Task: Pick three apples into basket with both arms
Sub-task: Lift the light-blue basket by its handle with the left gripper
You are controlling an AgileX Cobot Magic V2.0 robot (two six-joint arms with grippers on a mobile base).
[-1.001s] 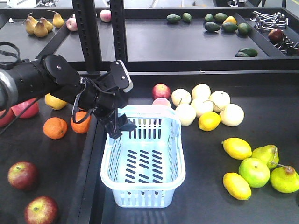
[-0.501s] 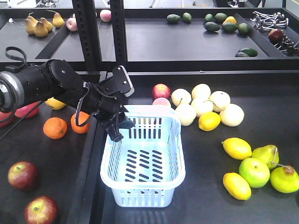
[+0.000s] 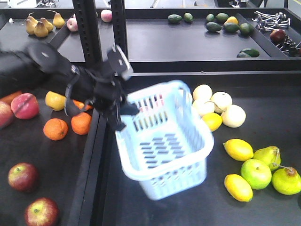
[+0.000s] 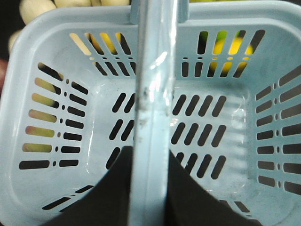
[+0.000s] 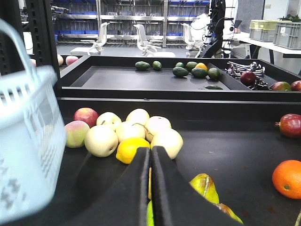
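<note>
My left gripper is shut on the loop handle of the pale blue basket, which hangs tilted and blurred above the table. In the left wrist view the handle runs between the black fingers, and the basket holds nothing. Two dark red apples lie at the front left, well clear of the basket. Another red apple lies beside the pale fruit in the right wrist view. My right gripper is shut with nothing in it, low over the table and right of the basket.
Two oranges and pink-red apples lie left of the raised tray divider. Pale round fruit, lemons, a green apple and pears lie right. A black rack post stands behind the left arm.
The basket stood on the table with the left gripper at its back-left rim. It has since been lifted by its handle, tilted and swung to the right.
</note>
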